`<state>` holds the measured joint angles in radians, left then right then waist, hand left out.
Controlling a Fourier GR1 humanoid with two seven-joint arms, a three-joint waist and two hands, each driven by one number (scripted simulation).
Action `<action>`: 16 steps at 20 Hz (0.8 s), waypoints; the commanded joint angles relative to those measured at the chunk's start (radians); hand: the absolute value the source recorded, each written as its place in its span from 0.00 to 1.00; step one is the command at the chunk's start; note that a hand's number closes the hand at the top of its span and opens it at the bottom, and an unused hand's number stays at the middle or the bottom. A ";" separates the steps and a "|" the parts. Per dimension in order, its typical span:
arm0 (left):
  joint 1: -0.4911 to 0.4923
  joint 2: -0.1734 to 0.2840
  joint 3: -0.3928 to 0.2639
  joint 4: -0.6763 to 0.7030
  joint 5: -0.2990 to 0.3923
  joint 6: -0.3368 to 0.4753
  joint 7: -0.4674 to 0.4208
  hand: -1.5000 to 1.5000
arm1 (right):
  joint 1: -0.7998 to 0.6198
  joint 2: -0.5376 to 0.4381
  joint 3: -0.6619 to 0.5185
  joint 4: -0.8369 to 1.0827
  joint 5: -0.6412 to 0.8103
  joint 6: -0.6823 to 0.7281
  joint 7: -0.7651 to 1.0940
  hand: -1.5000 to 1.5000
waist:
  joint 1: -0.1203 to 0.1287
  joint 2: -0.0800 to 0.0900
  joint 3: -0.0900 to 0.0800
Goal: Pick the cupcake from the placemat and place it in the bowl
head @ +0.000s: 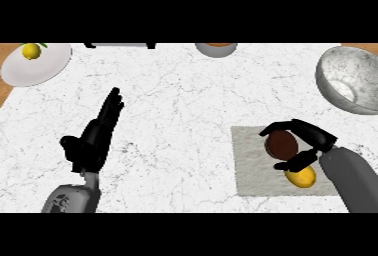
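Note:
The cupcake (283, 144), with a dark brown top, lies tilted on the grey placemat (255, 170) at the lower right. My right hand (308, 139) is curled round it, fingers over the far side and thumb on the near side. The big grey speckled bowl (348, 80) stands at the right edge, beyond the placemat. My left hand (97, 134) rests open at the left, fingers straight and pointing away, holding nothing.
A white plate (40, 67) with a lemon (31, 51) sits at the far left corner. A small grey bowl (216, 49) and a dark-edged object (118, 45) stand along the far edge. White marble counter lies between the hands.

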<state>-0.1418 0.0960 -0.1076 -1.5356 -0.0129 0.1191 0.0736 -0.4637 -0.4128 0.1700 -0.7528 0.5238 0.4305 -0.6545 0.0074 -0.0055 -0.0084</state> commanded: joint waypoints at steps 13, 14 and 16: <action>0.019 0.000 0.019 -0.030 -0.007 -0.009 0.023 0.50 | 0.145 -0.136 0.015 -0.086 -0.049 0.055 -0.273 1.00 | -0.021 0.002 0.008; 0.009 0.016 0.049 -0.022 0.008 -0.010 0.034 0.50 | 0.203 -0.187 0.011 -0.108 -0.080 0.084 -0.340 1.00 | -0.037 -0.001 0.008; 0.033 -0.001 0.027 -0.049 -0.009 0.008 0.028 0.50 | 0.231 -0.298 -0.033 -0.162 -0.147 0.149 -0.370 1.00 | -0.043 -0.005 0.007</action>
<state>-0.1141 0.0969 -0.0824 -1.5641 -0.0141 0.1118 0.0850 -0.3303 -0.5717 0.1807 -0.8678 0.4527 0.4153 -0.8402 -0.0132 -0.0123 -0.0091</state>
